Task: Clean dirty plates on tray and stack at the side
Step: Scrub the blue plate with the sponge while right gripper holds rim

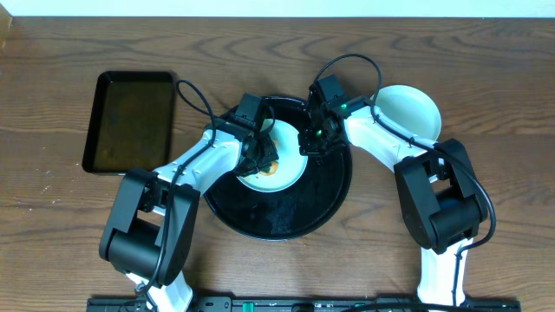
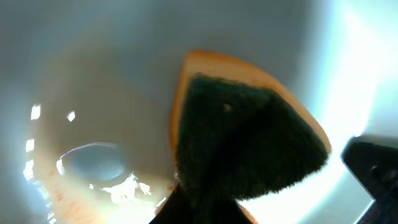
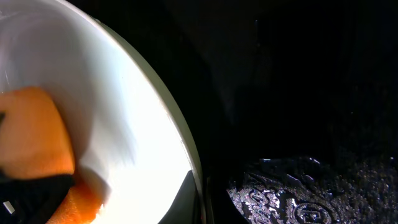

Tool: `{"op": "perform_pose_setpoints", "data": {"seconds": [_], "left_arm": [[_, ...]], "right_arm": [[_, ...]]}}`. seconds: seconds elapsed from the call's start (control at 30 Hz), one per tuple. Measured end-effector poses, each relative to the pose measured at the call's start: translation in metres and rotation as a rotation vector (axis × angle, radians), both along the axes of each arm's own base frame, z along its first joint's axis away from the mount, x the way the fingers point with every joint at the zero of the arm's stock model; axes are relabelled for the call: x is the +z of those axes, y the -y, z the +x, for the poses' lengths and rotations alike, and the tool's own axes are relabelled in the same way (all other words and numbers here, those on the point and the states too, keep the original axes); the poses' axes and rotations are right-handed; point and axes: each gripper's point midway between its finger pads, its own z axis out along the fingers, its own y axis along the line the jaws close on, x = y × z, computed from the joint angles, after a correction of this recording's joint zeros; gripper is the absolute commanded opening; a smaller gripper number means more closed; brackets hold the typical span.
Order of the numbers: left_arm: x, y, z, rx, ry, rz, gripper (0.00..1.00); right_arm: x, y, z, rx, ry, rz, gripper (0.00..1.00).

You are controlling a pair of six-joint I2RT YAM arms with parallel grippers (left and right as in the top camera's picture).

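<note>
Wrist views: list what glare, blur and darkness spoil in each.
Left wrist: the sponge sits so close it is soft-focused, and glare washes out the plate at the right edge, with glints on its wet patch. Right wrist: the plate is blown out white, while the tray is nearly black apart from wet glints at the bottom.

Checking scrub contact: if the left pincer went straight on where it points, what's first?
The left pincer points down; its sponge meets the pale plate on the round tray first. They look touching, but depth is unclear.
</note>
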Motion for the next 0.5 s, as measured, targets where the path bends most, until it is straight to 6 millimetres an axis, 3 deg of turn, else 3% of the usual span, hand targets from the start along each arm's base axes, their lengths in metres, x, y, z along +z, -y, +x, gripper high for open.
{"op": "perform_pose_setpoints", "data": {"seconds": [0.23,0.37,0.5], "left_arm": [[-0.004,-0.034,-0.011,0.061,-0.060,0.121,0.08],[-0.003,-0.063,-0.003,0.118,-0.037,0.207,0.08],[-0.001,-0.068,0.011,0.116,0.015,0.211,0.08]], "right_arm": [[0.000,0.000,0.000,0.000,0.000,0.000,0.01],[0.000,0.000,-0.001,0.000,-0.003,0.000,0.01],[0.000,0.000,-0.002,0.001,-0.009,0.003,0.01]]}}
